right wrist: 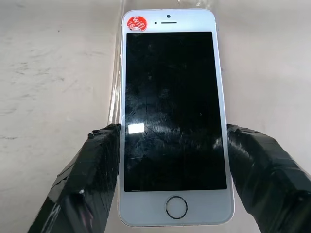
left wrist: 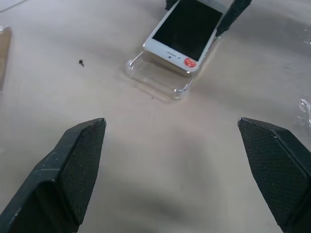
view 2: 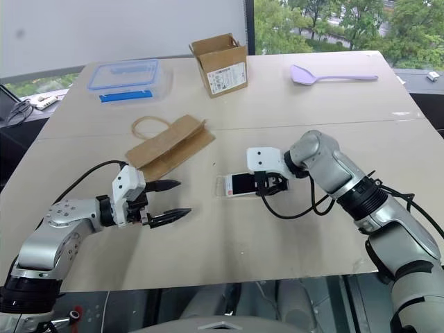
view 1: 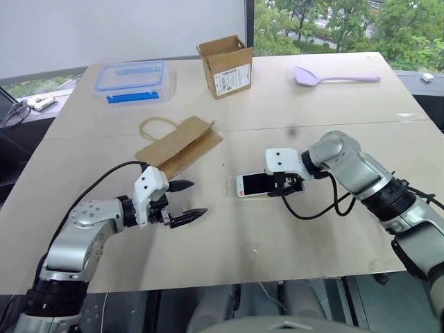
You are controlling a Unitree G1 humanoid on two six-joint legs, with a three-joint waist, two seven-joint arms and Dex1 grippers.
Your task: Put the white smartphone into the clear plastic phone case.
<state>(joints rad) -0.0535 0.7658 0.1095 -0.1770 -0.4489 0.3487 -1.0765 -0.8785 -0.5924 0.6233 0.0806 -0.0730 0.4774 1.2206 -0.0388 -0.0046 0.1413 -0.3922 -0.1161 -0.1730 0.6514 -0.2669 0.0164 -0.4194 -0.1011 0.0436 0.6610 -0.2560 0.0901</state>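
Phone (right wrist: 175,121) pinched at both long edges by right claw (view 1: 288,184), resting tilted over clear case (left wrist: 158,77) on table (view 1: 312,104). Left claw (view 1: 186,201) spread wide, empty, well apart to the left.

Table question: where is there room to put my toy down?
The table is bare between the cardboard box and purple spoon, and along the near edge. It's crowded around the phone and paper bag.
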